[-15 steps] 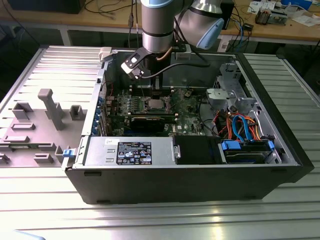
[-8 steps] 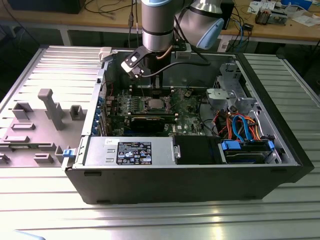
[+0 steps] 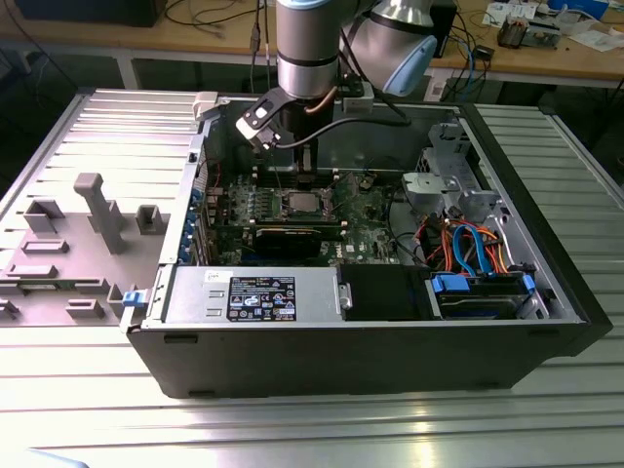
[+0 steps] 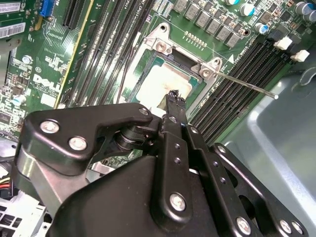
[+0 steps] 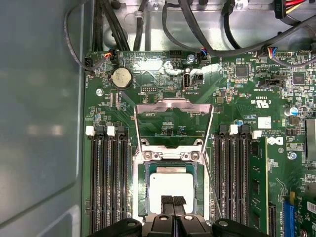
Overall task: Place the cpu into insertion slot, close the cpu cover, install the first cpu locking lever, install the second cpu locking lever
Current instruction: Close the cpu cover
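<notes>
A big black metal computer box (image 3: pixel 341 361) lies open on a ribbed grey metal table (image 3: pixel 390 429). The grey robot arm (image 3: pixel 307 49) reaches down into it — its dark gripper (image 3: pixel 305 164) hangs just above the small square silver cpu (image 3: pixel 300 203), which sits on the flat green board (image 3: pixel 366 210). Orange and blue wires (image 3: pixel 468 249) curl at the exterior view's right.

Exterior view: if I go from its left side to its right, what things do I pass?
Going across: grey panel → blue clip → cpu → black box → blue tray.
</notes>
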`<state>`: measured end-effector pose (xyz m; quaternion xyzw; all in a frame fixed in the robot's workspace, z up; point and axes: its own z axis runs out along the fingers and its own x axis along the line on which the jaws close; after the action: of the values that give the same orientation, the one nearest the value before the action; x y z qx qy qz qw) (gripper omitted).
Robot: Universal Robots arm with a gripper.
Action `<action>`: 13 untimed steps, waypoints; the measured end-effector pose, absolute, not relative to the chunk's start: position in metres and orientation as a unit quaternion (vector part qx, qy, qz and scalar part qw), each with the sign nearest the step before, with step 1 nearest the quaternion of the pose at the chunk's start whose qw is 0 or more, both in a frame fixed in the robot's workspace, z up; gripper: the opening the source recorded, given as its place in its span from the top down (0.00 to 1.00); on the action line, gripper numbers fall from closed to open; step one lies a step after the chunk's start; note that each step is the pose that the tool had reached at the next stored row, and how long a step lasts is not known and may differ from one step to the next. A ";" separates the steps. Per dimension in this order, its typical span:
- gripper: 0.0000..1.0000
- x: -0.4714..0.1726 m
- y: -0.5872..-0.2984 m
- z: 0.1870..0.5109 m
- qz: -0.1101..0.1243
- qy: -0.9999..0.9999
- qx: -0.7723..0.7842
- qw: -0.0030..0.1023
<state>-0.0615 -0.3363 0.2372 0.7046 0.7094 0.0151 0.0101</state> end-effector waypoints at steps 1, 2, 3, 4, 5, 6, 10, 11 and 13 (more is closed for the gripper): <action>0.89 -0.061 -0.336 0.238 0.015 0.709 0.705 0.010; 0.89 -0.061 -0.336 0.239 0.015 0.709 0.705 0.010; 0.89 -0.061 -0.336 0.239 0.015 0.709 0.705 0.010; 0.89 -0.061 -0.336 0.240 0.015 0.709 0.705 0.010; 0.89 -0.061 -0.336 0.240 0.015 0.709 0.705 0.010; 0.89 -0.061 -0.336 0.241 0.015 0.709 0.705 0.010; 0.89 -0.061 -0.336 0.242 0.015 0.709 0.705 0.010; 0.89 -0.061 -0.336 0.242 0.015 0.709 0.705 0.010; 0.89 -0.061 -0.336 0.243 0.015 0.709 0.705 0.010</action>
<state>-0.0615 -0.3363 0.2430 0.7046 0.7094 0.0152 0.0101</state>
